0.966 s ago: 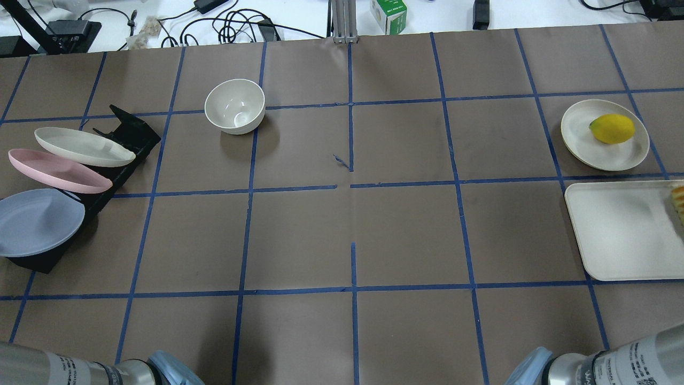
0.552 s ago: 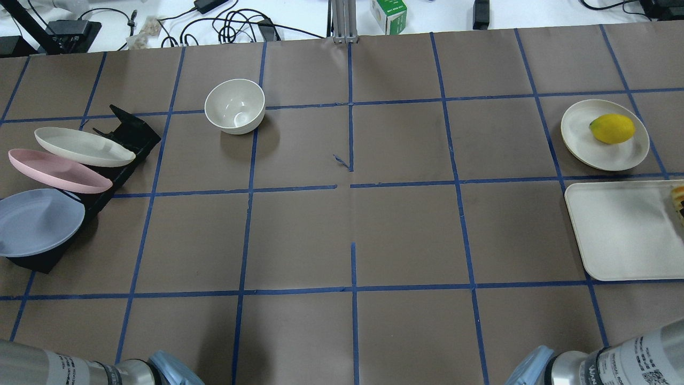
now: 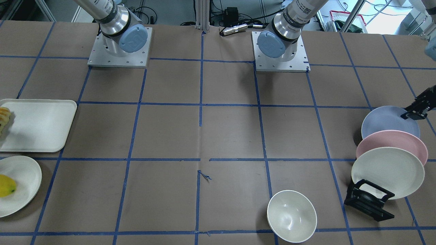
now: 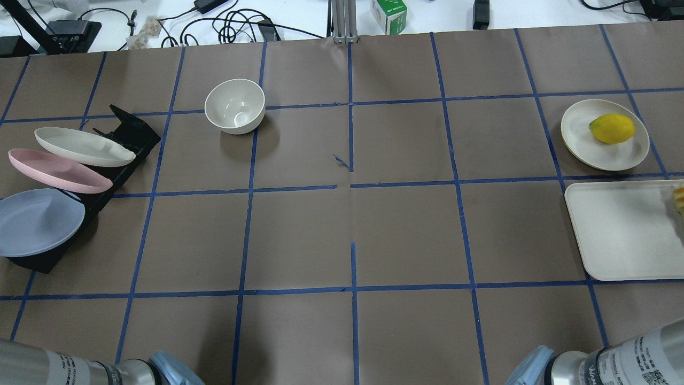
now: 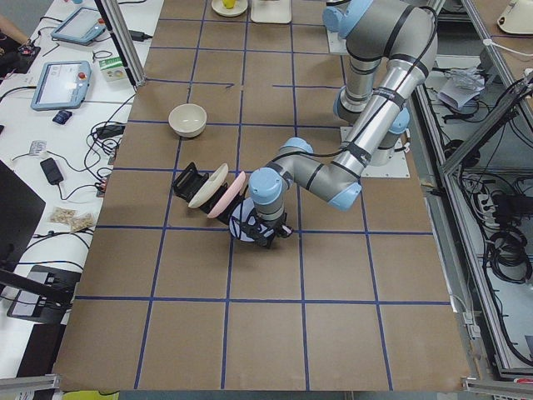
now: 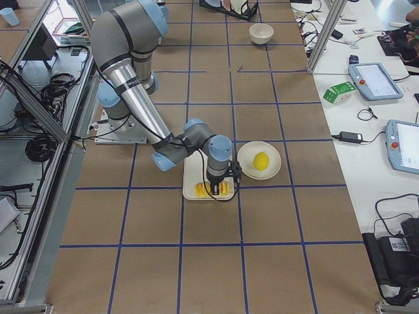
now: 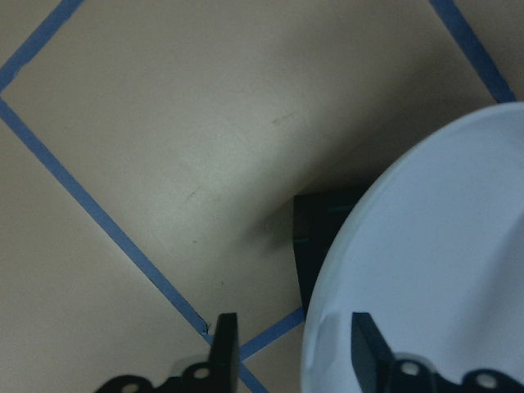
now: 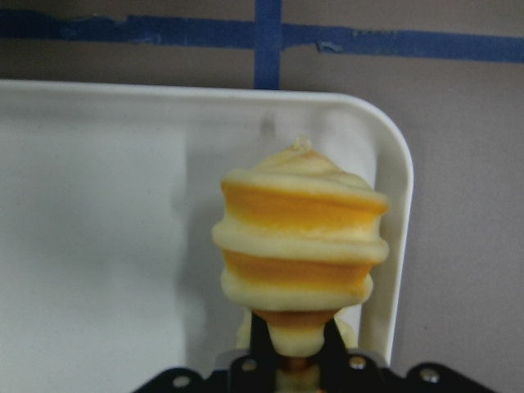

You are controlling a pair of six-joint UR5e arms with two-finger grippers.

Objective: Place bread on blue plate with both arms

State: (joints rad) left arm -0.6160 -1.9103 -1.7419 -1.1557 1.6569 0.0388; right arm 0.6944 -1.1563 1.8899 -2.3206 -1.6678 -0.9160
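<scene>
Left end effector (image 7: 295, 354) straddles the rim of the blue plate (image 7: 434, 246) in the black rack (image 7: 315, 237), fingers parted. Right end effector (image 8: 295, 356) pinches the middle of the bread (image 8: 299, 237) at the corner of the cream tray (image 8: 98, 229). Grasping step, I judge; next the left must close, then both lift clear.

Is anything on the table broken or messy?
Only a little: near the middle of the table a short scrap of blue tape is torn and lies crooked off its line. Nothing looks spilled or broken.
</scene>
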